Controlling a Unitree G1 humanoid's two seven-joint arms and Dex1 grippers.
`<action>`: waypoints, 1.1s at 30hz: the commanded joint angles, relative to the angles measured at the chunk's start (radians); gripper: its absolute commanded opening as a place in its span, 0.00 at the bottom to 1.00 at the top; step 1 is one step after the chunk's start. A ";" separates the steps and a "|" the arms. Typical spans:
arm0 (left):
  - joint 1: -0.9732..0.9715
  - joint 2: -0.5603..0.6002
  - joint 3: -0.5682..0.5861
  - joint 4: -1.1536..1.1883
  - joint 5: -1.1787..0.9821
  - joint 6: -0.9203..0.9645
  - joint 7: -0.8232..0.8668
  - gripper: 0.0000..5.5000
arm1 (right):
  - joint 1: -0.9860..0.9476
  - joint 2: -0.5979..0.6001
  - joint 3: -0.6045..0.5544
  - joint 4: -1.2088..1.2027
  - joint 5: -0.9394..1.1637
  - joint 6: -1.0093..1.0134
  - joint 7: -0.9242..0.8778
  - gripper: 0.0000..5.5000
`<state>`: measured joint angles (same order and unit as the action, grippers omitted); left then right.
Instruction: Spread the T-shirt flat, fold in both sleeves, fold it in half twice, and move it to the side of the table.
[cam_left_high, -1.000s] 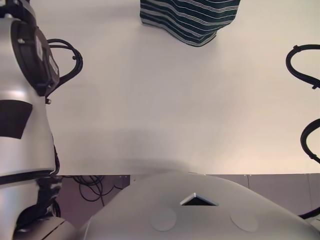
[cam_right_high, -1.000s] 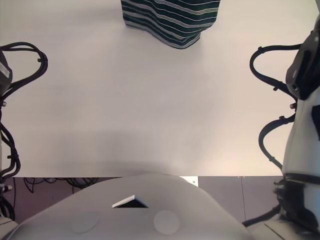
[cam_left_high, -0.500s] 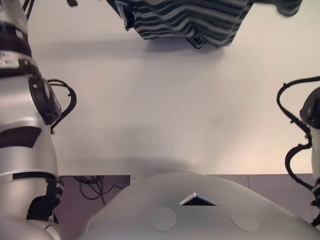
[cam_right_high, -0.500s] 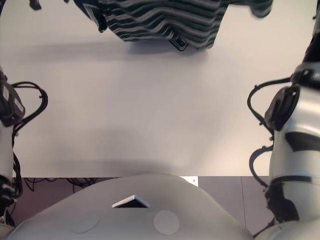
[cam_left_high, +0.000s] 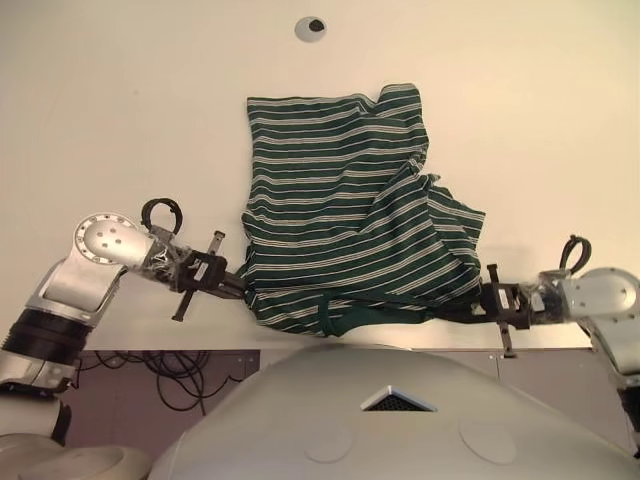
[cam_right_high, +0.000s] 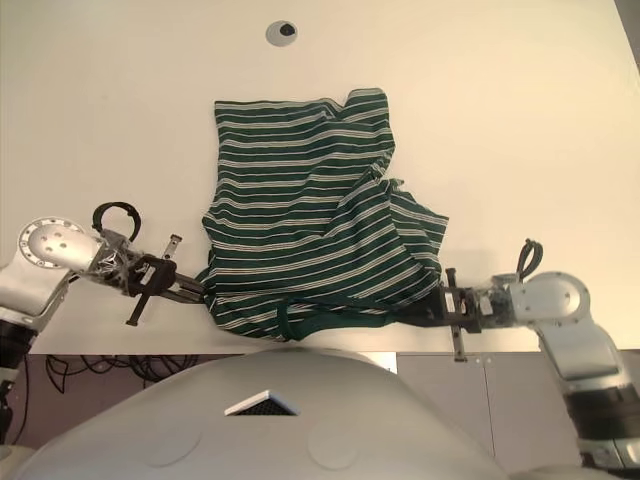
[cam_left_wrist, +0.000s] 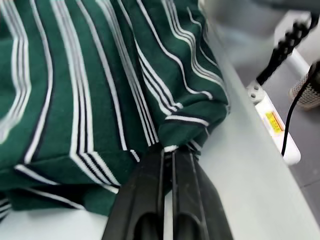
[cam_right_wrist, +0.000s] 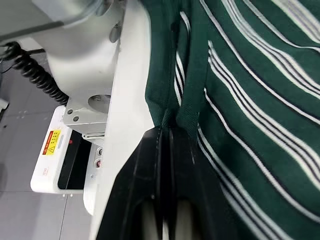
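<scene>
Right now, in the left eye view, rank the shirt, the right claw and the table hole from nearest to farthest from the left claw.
1. Shirt: the left claw is shut on its near left corner.
2. Right claw: across the shirt, gripping its near right edge.
3. Hole: far side of the table, beyond the shirt.

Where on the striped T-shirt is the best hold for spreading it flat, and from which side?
The two ends of the T-shirt near edge, each approached low over the table from the outer side, where the left gripper and right gripper are shut on the cloth. Its right part is bunched and folded inward, so pulling those ends apart would likely open it.
</scene>
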<state>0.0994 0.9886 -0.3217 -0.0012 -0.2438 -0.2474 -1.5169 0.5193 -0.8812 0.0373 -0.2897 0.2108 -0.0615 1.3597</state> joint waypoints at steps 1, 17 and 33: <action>0.088 0.081 -0.022 -0.022 0.051 0.070 -0.020 0.00 | 0.077 -0.013 -0.049 -0.096 0.067 0.082 -0.057 0.00; 0.069 0.107 0.115 -0.097 -0.142 0.279 -0.053 0.41 | 0.143 -0.036 -0.222 -0.038 0.220 0.006 0.013 0.45; -0.011 -0.022 0.090 0.189 0.012 0.160 -0.011 0.42 | -0.246 0.142 -0.056 0.164 0.008 -0.093 -0.259 0.46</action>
<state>0.0773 0.9761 -0.2038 0.1463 -0.3007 -0.0672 -1.5522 0.3030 -0.7521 -0.0335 -0.1528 0.2630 -0.1329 1.1266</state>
